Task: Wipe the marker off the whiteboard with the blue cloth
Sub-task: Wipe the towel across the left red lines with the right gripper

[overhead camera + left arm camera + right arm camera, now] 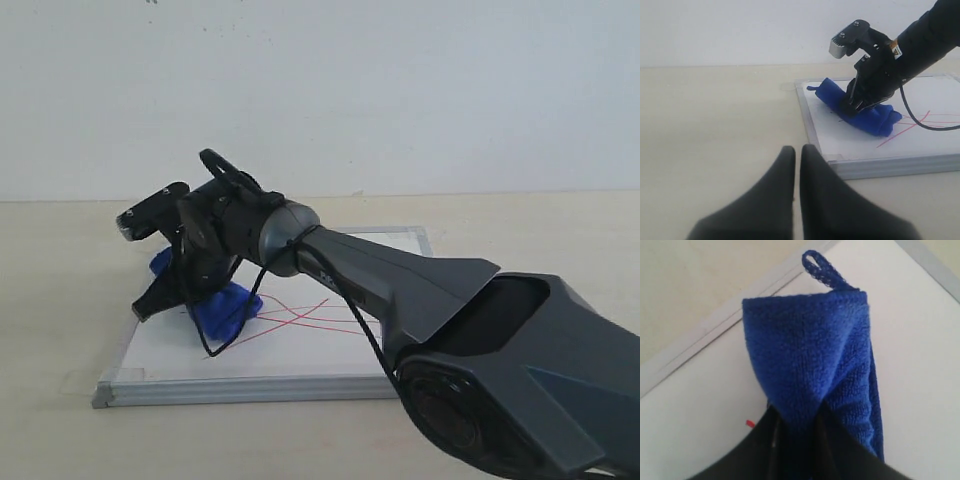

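Note:
The whiteboard (pixel 300 350) lies flat on the table, silver-framed. Red marker lines (pixel 310 318) cross near its middle, also seen in the left wrist view as the marker (pixel 912 126). The blue cloth (pixel 228 305) rests on the board's left part, bunched under my right gripper (pixel 190 290), which is shut on it. In the right wrist view the blue cloth (pixel 810 370) is pinched between the dark fingers (pixel 840 450), its hanging loop pointing toward the board's frame. A short red mark (pixel 750 424) shows beside them. My left gripper (pixel 797 152) hovers shut over bare table beside the whiteboard (pixel 865 145), holding nothing.
The right arm's dark body (pixel 480 340) crosses above the board from the right, with a black cable (pixel 235 335) drooping onto the board. A white wall (pixel 320 90) stands behind the beige table (pixel 60 300).

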